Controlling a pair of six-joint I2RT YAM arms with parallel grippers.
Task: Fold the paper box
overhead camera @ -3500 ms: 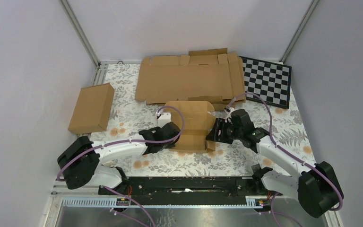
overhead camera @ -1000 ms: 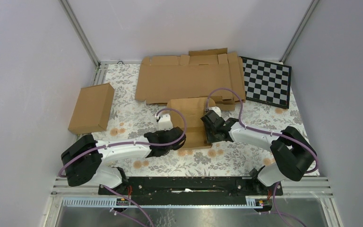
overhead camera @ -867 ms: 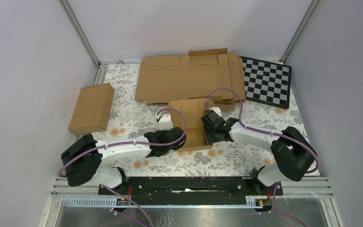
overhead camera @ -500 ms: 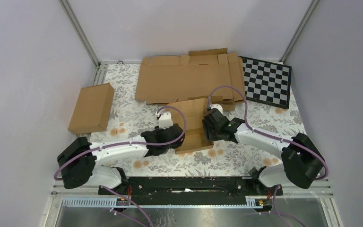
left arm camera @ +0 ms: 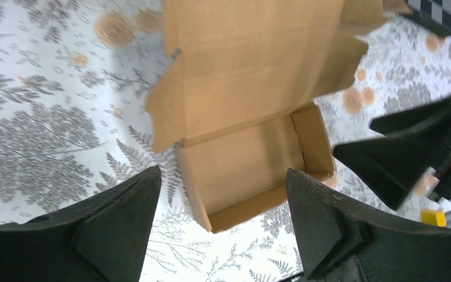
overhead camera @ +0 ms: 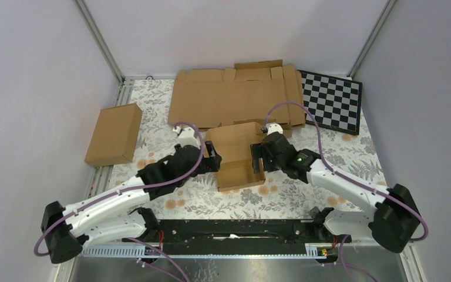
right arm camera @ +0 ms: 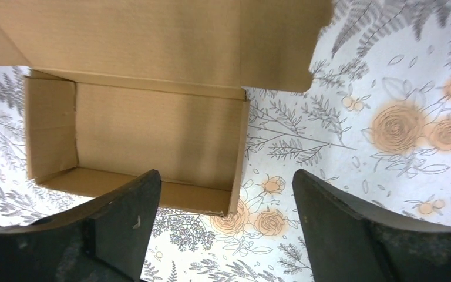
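Note:
The paper box [overhead camera: 236, 157] lies at the middle of the table as an open brown tray with its side walls standing and its lid flap stretching toward the back. My left gripper [overhead camera: 212, 157] hovers at the box's left side, open and holding nothing. My right gripper [overhead camera: 257, 157] hovers at its right side, also open and empty. In the left wrist view the tray [left arm camera: 252, 170] sits below and between the spread fingers of the left gripper [left arm camera: 222, 173]. In the right wrist view the tray's near right corner [right arm camera: 235, 200] lies below the open right gripper [right arm camera: 226, 174].
A larger closed brown carton [overhead camera: 113, 134] stands at the left. Wide flat cardboard sheets [overhead camera: 235, 97] lie just behind the box. A checkerboard [overhead camera: 332, 101] lies at the back right. Grey walls enclose the flowered table [overhead camera: 305, 194].
The left gripper was shut at the box's side a second ago and has since opened and lifted off it. The left arm has stretched upward. The box rests on the table by itself.

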